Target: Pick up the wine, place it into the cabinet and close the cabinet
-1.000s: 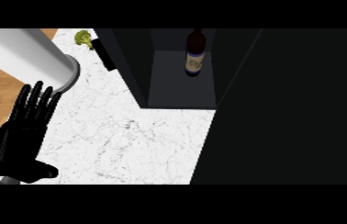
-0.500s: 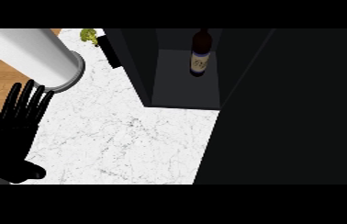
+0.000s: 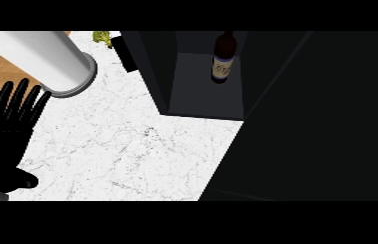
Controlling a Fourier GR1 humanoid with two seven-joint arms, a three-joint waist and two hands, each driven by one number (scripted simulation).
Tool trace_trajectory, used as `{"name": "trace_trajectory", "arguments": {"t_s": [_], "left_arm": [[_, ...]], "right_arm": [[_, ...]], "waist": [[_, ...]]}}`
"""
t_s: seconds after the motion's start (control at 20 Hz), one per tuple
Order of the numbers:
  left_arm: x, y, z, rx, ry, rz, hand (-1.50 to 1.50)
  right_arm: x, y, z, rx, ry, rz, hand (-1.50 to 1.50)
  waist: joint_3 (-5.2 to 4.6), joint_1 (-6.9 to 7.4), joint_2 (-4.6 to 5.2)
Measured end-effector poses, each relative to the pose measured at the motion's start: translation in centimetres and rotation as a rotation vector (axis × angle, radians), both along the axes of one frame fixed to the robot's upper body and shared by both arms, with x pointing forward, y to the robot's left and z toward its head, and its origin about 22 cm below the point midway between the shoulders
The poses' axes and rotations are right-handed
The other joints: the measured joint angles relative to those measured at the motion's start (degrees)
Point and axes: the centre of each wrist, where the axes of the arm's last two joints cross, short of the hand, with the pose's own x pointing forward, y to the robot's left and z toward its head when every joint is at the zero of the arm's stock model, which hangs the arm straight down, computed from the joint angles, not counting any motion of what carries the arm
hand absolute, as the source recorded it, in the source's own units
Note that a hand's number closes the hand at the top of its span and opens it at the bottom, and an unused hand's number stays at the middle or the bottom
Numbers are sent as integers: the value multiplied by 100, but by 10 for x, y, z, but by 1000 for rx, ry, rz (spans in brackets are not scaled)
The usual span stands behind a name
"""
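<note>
Now: wine (image 3: 224, 58) upright inside the open cabinet (image 3: 203, 95).
I see my left hand (image 3: 18, 125) resting at the bench (image 3: 125, 148) edge, fingers straight, holding nothing; right hand is out of sight. I judge closing the door comes next.

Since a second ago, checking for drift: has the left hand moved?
Yes. The left hand slid toward the view's left edge, away from the cabinet.
</note>
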Motion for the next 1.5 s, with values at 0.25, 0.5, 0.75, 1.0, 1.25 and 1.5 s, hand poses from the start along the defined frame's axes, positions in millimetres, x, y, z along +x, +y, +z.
{"name": "trace_trajectory", "arguments": {"t_s": [0.25,0.5,0.75,1.0,1.25,1.5], "left_arm": [[-3,5,-3,1,9,8,-150],[-6,21,-6,-2,14,31,-150],[-11,33,-4,-1,13,47,-150],[-14,37,-8,5,15,58,-150],[-9,38,-12,5,17,72,-150],[-11,37,-16,8,17,69,-150]], "right_arm": [[22,57,21,77,38,62,150],[51,111,52,82,50,67,150],[90,140,68,96,82,44,150],[122,148,68,125,134,23,150],[147,140,52,160,195,-12,150],[176,128,35,161,198,-51,150]], "waist": [[4,-67,-41],[14,-153,-54],[28,-228,-54],[32,-288,-57],[33,-346,-61],[31,-350,-96]]}}
